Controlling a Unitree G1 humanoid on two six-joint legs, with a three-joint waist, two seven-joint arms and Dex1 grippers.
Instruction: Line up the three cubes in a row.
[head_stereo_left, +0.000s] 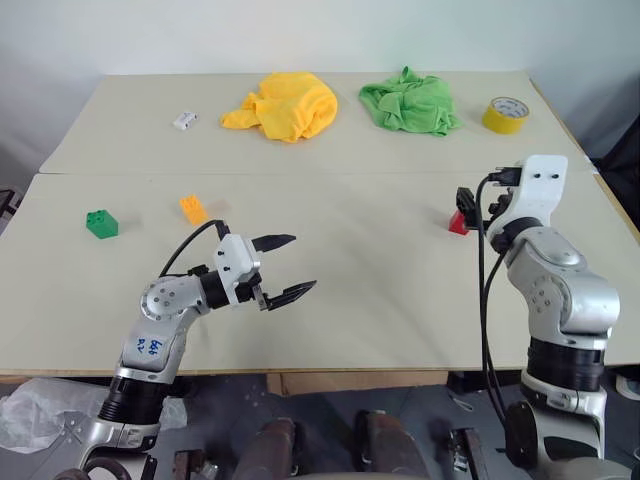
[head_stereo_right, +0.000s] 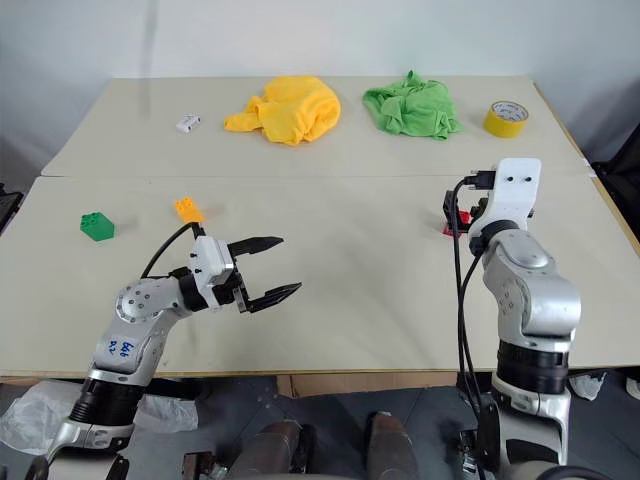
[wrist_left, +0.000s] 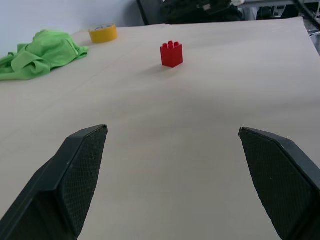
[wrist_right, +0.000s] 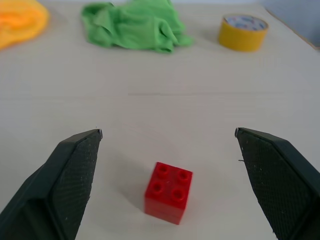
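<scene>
Sitting apart on the bench (head_stereo_left: 400, 290): studded red cube (wrist_right: 168, 192) near the right edge, green cube (head_stereo_left: 101, 223) near the left edge, orange-yellow cube (head_stereo_left: 193, 209) just right of it. Left gripper (head_stereo_left: 283, 267) and right gripper (wrist_right: 167, 172) both spread wide, empty; red cube lies just ahead of the right fingers.

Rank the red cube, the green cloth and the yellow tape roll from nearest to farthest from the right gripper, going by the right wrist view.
1. Red cube: on the table just ahead of the right gripper, between its open fingers.
2. Green cloth: far across the table.
3. Yellow tape roll: beside the cloth; too close to call.
</scene>
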